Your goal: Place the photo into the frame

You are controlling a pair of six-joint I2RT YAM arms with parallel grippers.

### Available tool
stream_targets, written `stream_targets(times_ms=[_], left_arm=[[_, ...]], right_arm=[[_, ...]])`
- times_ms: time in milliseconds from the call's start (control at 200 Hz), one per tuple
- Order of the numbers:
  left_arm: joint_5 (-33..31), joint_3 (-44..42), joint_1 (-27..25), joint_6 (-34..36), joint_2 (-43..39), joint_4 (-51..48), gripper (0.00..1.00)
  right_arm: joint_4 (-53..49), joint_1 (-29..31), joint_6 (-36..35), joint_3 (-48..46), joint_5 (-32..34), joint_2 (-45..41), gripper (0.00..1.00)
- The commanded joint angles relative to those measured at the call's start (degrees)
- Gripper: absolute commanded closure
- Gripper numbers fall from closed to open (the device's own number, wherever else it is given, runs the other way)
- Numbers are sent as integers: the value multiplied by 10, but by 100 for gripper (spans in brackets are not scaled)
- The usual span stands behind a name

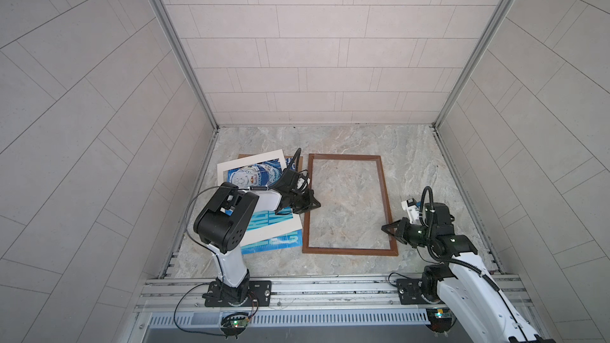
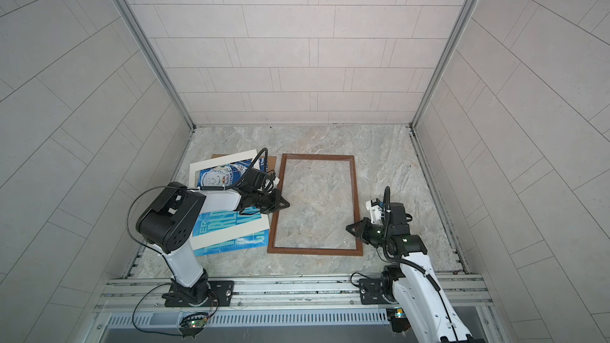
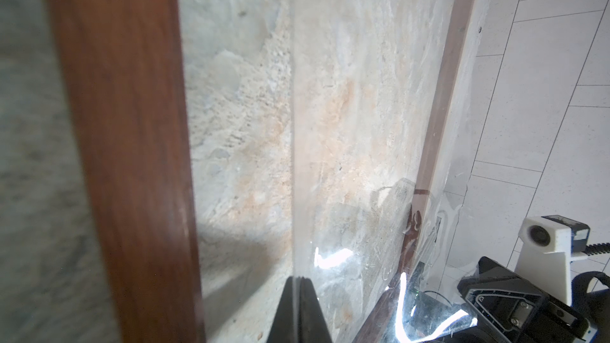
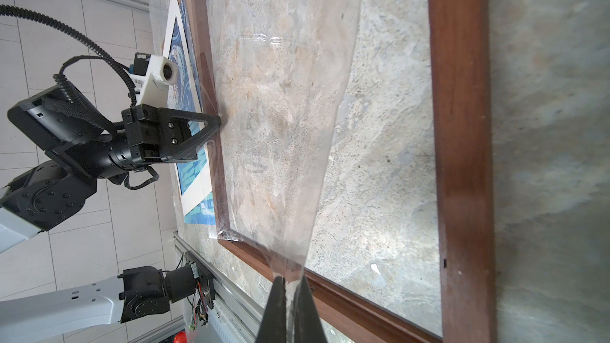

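Brown wooden frame [image 1: 346, 252] lies flat on the table [image 1: 330, 140], with only the tabletop showing through it. Left claw [image 1: 317, 205] and right claw [image 1: 384, 227] are each clenched on an opposite edge of a clear sheet [image 4: 280, 127], which spans the frame opening between them. Both wrist views show the film pinched in shut jaws. The photo [image 1: 260, 174] lies face up just left of the frame, under a white mat [image 1: 251, 161] and over a brown backing board [image 2: 270, 161], with neither claw on it.

Step in hand, by judgement: handling the clear sheet; whether it is being lowered or lifted cannot be told. The next move calls for letting go of the sheet, then freeing the photo from beneath the mat.

Count: one frame, one photo, one mat, one board, one sheet, two claws.
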Motion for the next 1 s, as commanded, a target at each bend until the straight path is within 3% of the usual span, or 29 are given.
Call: stream_targets(times_ms=[0, 280, 996], left_arm=[[-12, -2, 0, 3, 3, 21, 100], [-15, -21, -1, -16, -10, 77, 100], [-17, -37, 8, -24, -3, 93, 100]], right_arm=[[14, 3, -19, 4, 10, 12, 100], [19, 3, -44, 2, 23, 29, 100], [7, 3, -64, 1, 59, 54, 100]])
